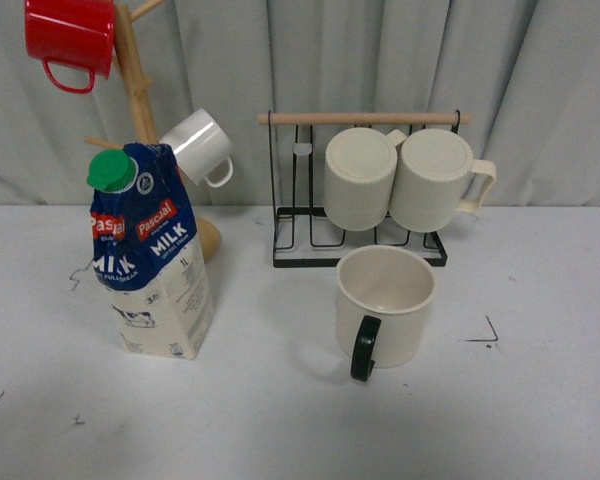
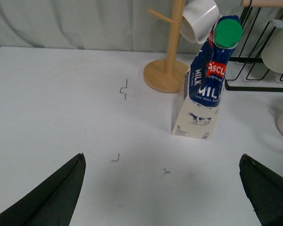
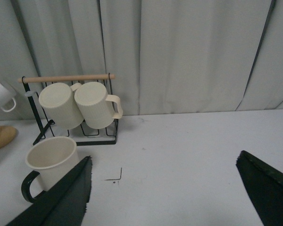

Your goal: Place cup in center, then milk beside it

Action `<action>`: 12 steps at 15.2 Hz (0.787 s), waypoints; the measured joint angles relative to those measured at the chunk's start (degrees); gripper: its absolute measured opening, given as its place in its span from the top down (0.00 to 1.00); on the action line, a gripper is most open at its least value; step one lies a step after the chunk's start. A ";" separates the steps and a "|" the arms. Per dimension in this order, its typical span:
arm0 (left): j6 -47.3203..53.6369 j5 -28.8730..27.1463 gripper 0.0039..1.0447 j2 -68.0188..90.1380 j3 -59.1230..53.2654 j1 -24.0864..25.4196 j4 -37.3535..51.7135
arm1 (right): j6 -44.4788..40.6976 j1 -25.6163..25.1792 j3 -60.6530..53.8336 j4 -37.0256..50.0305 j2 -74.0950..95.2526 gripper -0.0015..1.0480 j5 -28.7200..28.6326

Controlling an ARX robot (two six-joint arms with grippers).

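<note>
Cream cup (image 1: 385, 300) stood upright just in front of the wire rack (image 1: 298, 262), slightly right of middle, black handle (image 1: 364, 348) facing the robot. Carton of milk (image 1: 150, 262) was upright, well off to the left. Right gripper (image 3: 164, 157) and left gripper (image 2: 161, 156) were both spread wide, holding nothing. Cup goes first, I'd say: right arm, pinch the wall beside the handle, lift straight up to clear the ribbed mugs (image 1: 360, 180) behind. Leave room for the carton.

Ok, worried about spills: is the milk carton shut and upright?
Shut and upright: the green cap sits on the milk carton, which stands on its base on the table. How tightly it's screwed, cannot tell.
</note>
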 joint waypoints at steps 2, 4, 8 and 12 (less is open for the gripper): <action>0.09 1.01 0.06 15.80 2.51 -1.05 12.66 | 0.00 0.00 0.00 -0.07 0.00 0.07 0.00; 0.50 2.97 0.06 31.78 6.21 -1.77 23.41 | 0.00 0.00 0.00 -0.07 0.00 0.06 0.00; 3.80 4.90 0.06 52.41 13.84 -2.43 31.43 | 0.00 0.00 0.00 -0.07 0.00 0.06 0.00; 4.66 5.05 0.06 61.42 18.34 -4.07 34.73 | 0.00 0.00 0.00 -0.07 0.00 0.06 0.00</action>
